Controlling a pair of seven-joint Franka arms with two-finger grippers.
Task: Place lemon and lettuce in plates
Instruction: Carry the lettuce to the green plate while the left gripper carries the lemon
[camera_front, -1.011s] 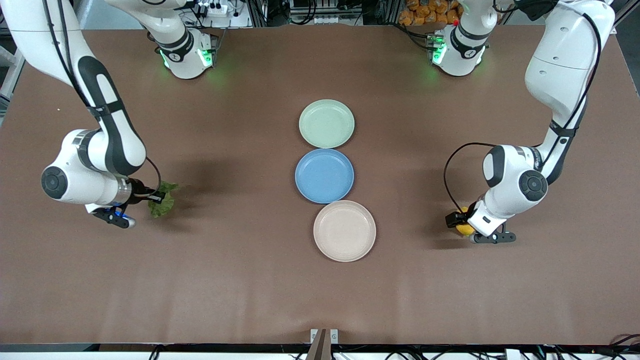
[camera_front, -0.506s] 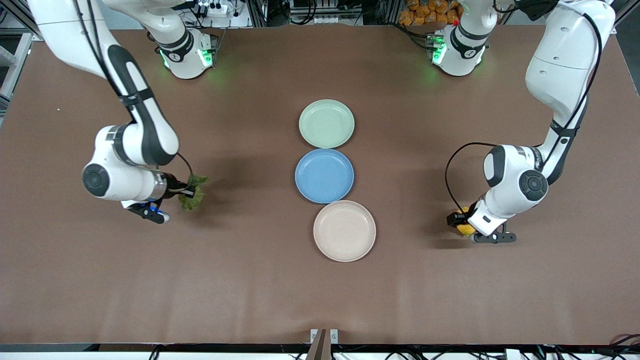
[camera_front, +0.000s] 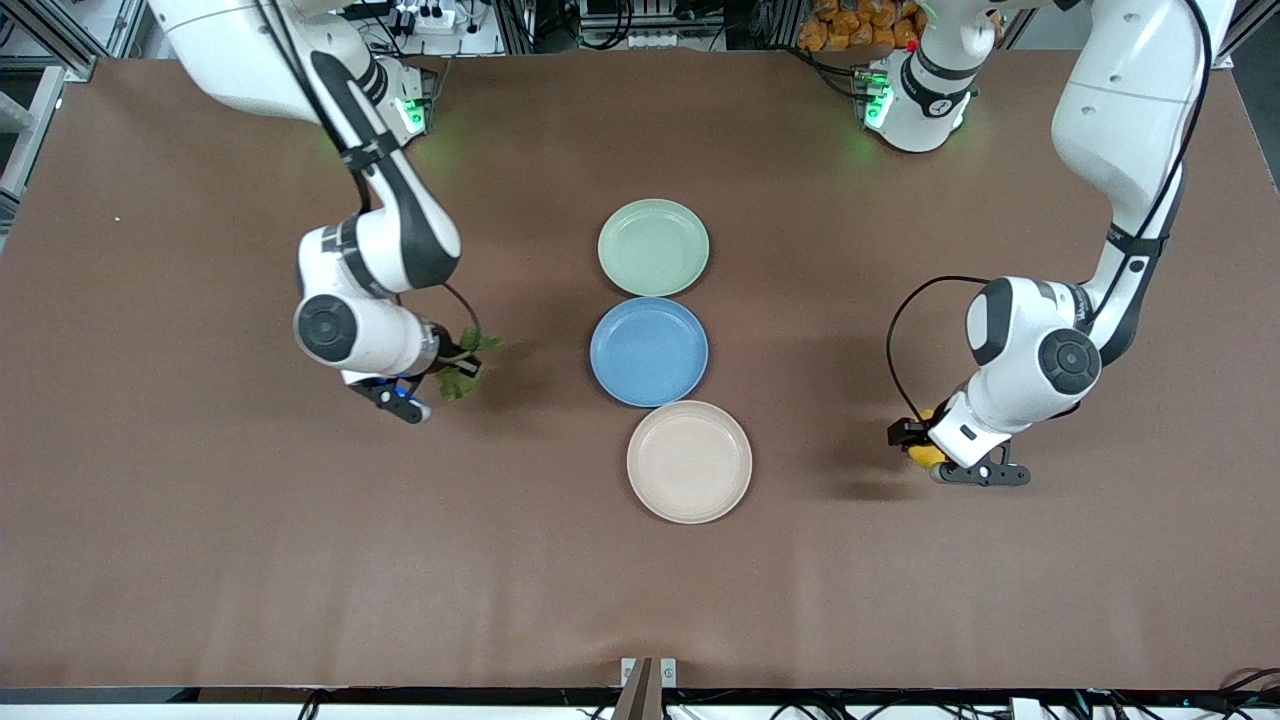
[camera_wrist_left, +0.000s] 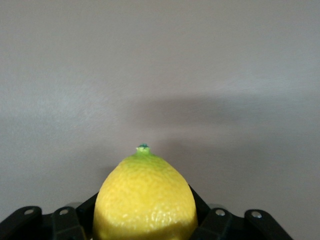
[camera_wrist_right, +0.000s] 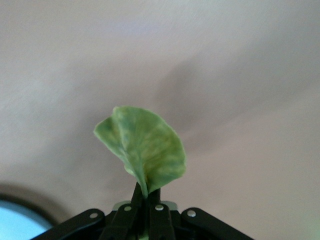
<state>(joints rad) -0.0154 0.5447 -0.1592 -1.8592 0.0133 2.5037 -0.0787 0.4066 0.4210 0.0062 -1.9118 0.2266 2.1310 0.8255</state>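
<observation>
Front view: right end effector (camera_front: 452, 372) pinching the lettuce (camera_front: 462, 366) by its stem, leaf dangling free over the table at nine o'clock of the blue plate (camera_front: 649, 352); forearm angled down, wrist tipped. Left end effector (camera_front: 920, 445) clamped across the lemon (camera_wrist_left: 145, 200), three o'clock of the cream plate (camera_front: 689, 462), elbow high.

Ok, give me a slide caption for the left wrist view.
Left gripper shut on the lemon, stem tip pointing away, above the bare brown table.
</observation>
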